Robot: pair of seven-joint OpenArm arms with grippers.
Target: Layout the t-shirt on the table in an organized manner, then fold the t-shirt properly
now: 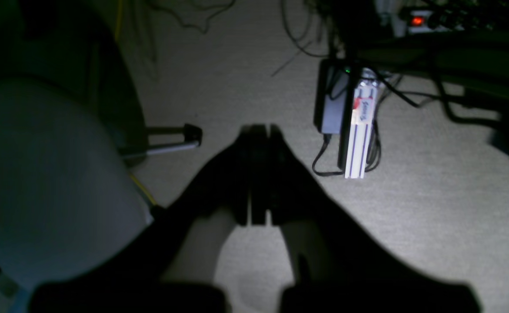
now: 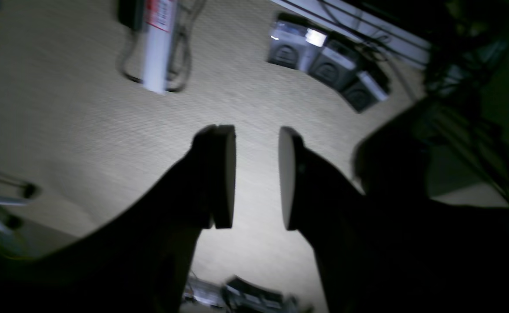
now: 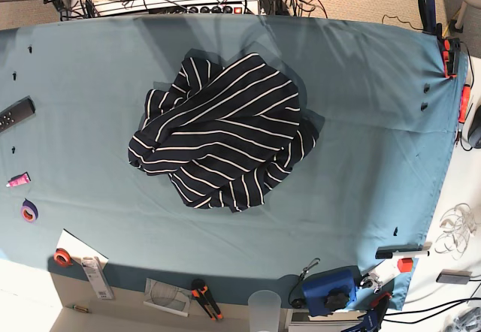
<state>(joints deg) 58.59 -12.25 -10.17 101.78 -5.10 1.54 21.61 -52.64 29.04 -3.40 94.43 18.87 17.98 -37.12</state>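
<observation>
- Dark navy, white-striped fabric t-shirt (image 3: 223, 131): lay crumpled mid teal-cloth table (image 3: 361, 92), not yet spread.
- Left gripper (image 1: 261, 174): closed, empty, parked over the floor.
- Right gripper (image 2: 257, 178): jaws apart, empty, likewise off-table.

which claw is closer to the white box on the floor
Left, probably. The white box lies just right of the shut left claw in its wrist view; from the open right claw it sits far up and left.
</observation>
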